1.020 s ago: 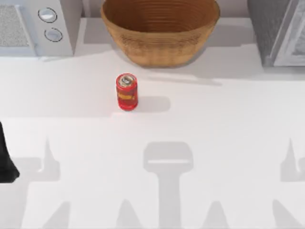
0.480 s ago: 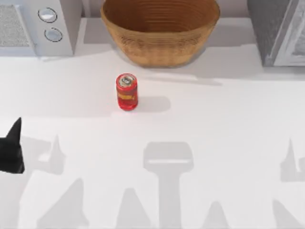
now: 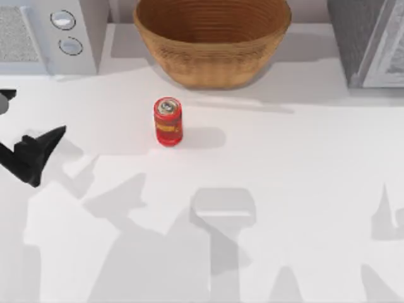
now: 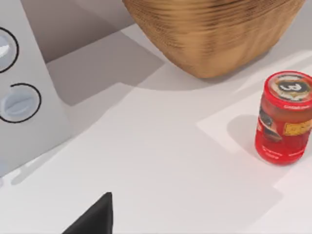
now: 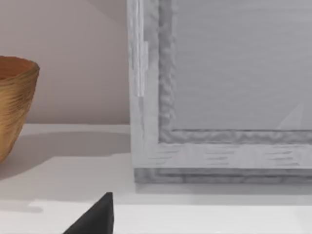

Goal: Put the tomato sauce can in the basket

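While the tomato sauce can [image 3: 168,122] is standing upright on the white counter [image 3: 284,164], untouched and a little in front of the basket [image 3: 212,39], you are looking at the approach step, not yet the grasp.

- Left gripper [image 3: 35,151]: sitting at the counter's left edge, well apart from the can and level with it or slightly nearer you; whether its fingers are spread or pressed together cannot be told.
- Can, left wrist view [image 4: 285,118]: grey top facing up, label band facing the camera, clear counter all around it.
- Basket, left wrist view [image 4: 214,34]: sitting beyond the can, apart from it, mouth open upward.
- Right arm: parked off to the right, its wrist camera facing a grey appliance [image 5: 219,92] with the basket's edge [image 5: 14,97] at the side.
- Grey unit with two dials [image 3: 66,31]: standing at the back left, beside the basket.

Next move, as a judgement: you are needing the left gripper carried rightward to the can with jaws wide, then closed around its body before any lift toward the basket.
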Controlling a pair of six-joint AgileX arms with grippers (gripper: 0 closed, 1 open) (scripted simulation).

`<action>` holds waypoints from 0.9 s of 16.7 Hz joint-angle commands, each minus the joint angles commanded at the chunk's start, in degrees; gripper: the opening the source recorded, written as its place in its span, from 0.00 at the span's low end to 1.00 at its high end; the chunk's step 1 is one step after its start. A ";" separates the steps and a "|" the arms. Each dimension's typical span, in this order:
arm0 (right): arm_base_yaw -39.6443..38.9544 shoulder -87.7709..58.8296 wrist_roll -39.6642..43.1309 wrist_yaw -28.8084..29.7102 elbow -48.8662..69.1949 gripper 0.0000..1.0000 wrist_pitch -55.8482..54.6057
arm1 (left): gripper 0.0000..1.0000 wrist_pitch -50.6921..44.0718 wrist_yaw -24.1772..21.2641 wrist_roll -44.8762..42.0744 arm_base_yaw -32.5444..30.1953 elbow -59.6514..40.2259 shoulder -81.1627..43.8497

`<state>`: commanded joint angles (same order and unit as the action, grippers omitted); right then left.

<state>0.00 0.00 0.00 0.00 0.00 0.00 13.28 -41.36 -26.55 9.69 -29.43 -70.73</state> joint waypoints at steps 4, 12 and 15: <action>0.00 0.00 0.00 0.00 0.00 1.00 0.00 | 1.00 3.71 -12.07 -7.72 -0.33 -11.24 -20.93; 0.00 0.00 0.00 0.00 0.00 1.00 0.00 | 1.00 8.53 -31.24 -16.71 -5.17 -31.66 -53.51; 0.00 0.00 0.00 0.00 0.00 1.00 0.00 | 1.00 9.20 -35.73 -17.51 -7.71 -37.18 -60.81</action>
<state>0.00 0.00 0.00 0.00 0.00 0.00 22.48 -77.09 -44.07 1.98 -66.61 -131.53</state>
